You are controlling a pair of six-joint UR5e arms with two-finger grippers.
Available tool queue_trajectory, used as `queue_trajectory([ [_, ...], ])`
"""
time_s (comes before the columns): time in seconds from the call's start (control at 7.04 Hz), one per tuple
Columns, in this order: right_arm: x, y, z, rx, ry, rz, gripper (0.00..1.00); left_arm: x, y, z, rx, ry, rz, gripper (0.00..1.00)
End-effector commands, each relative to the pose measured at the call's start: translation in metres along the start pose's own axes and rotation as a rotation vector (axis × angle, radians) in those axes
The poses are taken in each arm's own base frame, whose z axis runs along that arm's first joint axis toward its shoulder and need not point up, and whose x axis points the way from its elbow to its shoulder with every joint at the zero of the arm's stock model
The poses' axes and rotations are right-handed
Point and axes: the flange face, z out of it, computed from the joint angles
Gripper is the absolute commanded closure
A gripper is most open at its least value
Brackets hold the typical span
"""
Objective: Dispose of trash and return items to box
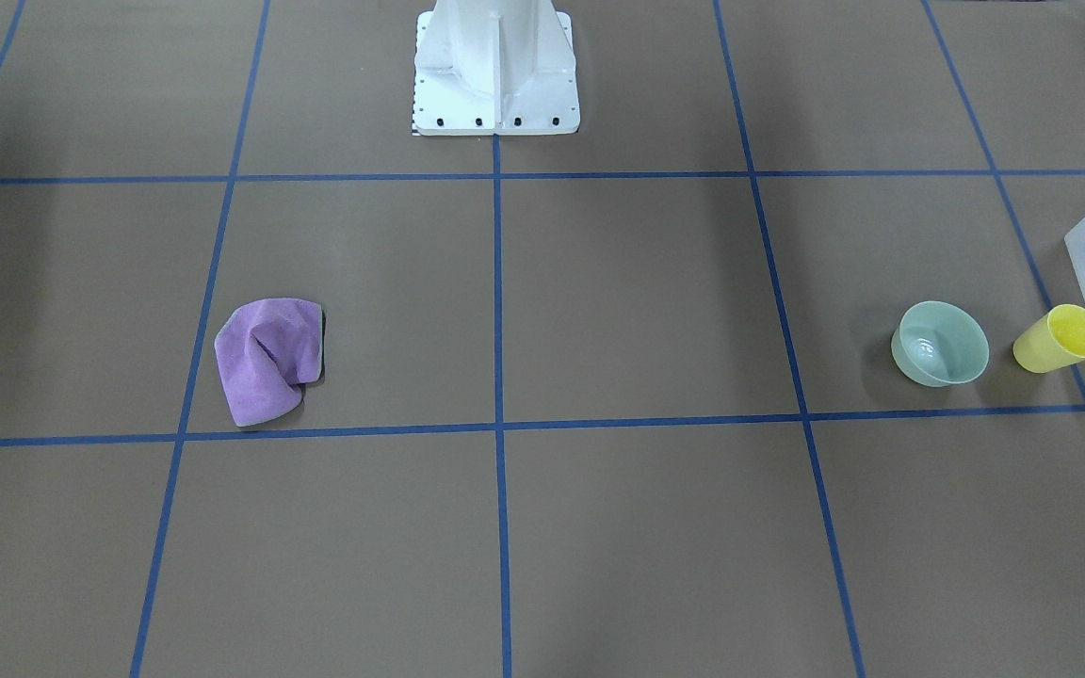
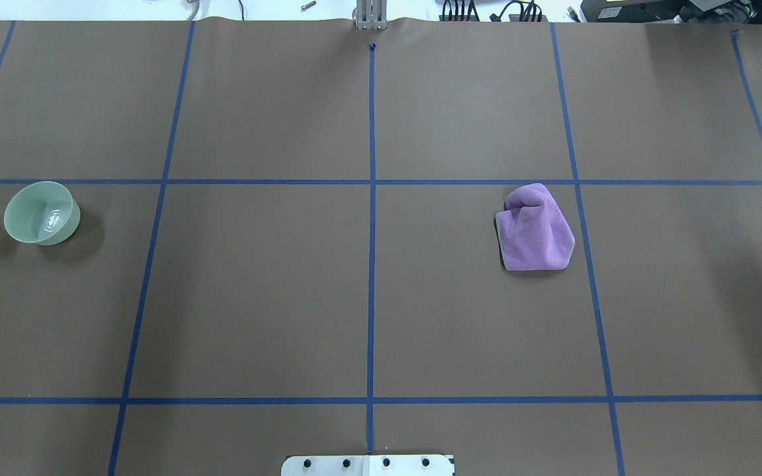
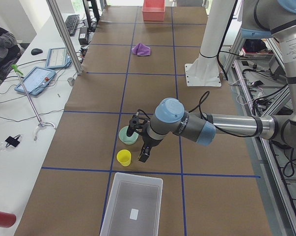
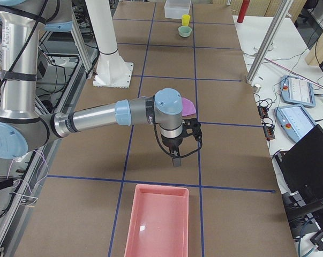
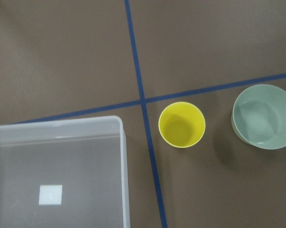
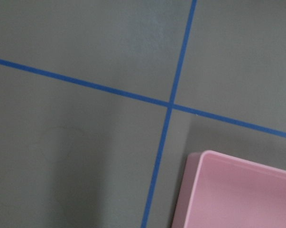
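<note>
Standing upright on the brown paper-covered table (image 2: 255,297), the small bright yellow plastic cup (image 5: 181,125) sat between the pale mint-green round bowl (image 5: 263,116) and the frosted translucent white rectangular bin (image 5: 86,156), touching neither. The left gripper (image 3: 138,143) hung over cup and bowl, the right gripper (image 4: 176,156) near a pink rectangular plastic tray (image 4: 158,225). Whether either gripper's fingers were apart or together could not be told. A crumpled purple cloth (image 1: 269,360) lay well apart.
</note>
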Motion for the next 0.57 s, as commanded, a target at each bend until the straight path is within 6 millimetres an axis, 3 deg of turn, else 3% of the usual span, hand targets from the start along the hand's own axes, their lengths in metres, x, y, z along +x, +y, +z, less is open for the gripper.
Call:
queue_trajectory([
  [0.0,-0.084,-0.03,-0.028,0.078,-0.064,0.076,0.0,0.008,-0.001,-0.001,0.015,0.026,0.022,0.01],
  [0.14,-0.124,-0.034,-0.024,0.06,-0.081,0.097,0.0,0.002,-0.031,0.007,0.026,0.028,0.037,0.02],
  [0.43,-0.175,-0.046,-0.002,0.028,-0.058,0.117,0.0,-0.025,-0.025,0.039,-0.009,0.03,0.019,0.01],
])
